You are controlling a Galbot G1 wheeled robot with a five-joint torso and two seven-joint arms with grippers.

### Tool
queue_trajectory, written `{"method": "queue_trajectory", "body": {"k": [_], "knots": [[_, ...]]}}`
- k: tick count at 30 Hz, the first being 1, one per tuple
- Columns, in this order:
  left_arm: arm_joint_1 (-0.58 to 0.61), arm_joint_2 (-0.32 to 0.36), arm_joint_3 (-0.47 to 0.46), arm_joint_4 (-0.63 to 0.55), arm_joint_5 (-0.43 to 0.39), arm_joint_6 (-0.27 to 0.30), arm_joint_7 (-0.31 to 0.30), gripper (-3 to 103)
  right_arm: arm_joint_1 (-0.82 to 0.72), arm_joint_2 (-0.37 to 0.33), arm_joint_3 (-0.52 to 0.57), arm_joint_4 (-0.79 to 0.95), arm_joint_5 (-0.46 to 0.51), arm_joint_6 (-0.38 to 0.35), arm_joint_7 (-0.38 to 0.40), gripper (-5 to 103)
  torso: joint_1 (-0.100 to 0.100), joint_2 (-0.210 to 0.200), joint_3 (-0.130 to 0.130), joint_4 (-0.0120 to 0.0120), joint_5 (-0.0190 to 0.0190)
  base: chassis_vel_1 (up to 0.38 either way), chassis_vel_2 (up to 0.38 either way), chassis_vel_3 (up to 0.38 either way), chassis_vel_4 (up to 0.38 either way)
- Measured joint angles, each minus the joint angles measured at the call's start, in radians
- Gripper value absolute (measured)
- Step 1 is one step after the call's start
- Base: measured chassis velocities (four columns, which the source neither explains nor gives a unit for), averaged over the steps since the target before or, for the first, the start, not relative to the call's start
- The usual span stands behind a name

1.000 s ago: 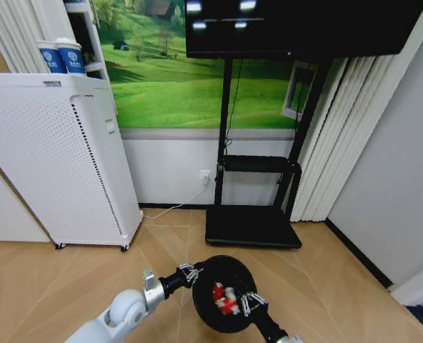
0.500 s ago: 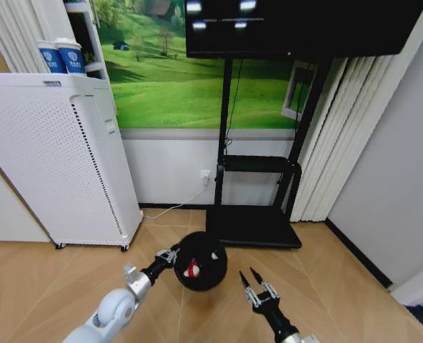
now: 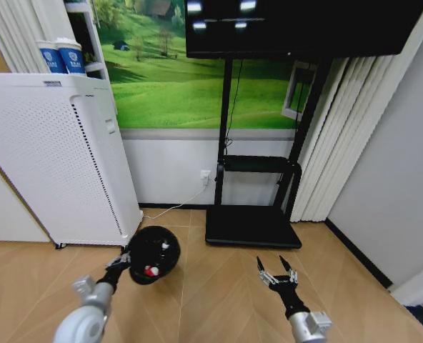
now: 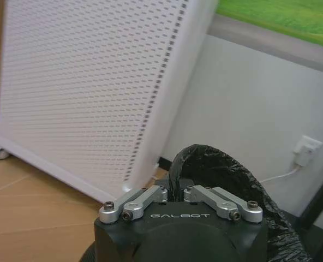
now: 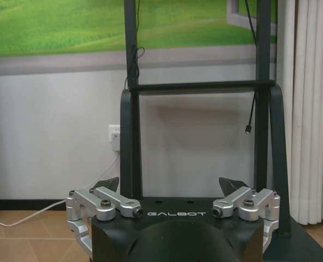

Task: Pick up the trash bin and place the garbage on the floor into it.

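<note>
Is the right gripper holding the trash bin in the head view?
No, the right gripper is open and empty over the floor, while the left gripper holds the trash bin.

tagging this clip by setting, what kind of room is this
Probably a living room or showroom corner: a screen on a wheeled stand, a tall white air purifier, a meadow mural, and wooden parquet floor.

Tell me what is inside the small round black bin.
Inside the small round black bin, held by the left hand, lie red-and-white pieces and something white; the black liner hides the rest.
</note>
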Motion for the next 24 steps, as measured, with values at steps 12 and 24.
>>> {"method": "queue_trajectory", "body": {"k": [12,24], "knots": [[0.294,-0.128,-0.292,-0.027,-0.102,0.027,0.12,7,0.089,0.039,0.073,-0.193,0.029,0.017,0.01,100,0.0,0.0,0.0,-0.0001,0.0001,0.0,0.0,0.0,0.0],[0.345,-0.209,-0.334,0.111,-0.043,-0.026,0.213,7,0.13,0.033,0.058,-0.259,0.055,0.036,-0.01,100,0.0,0.0,0.0,-0.0004,-0.0004,0.0,0.0,0.0,0.0]]}}
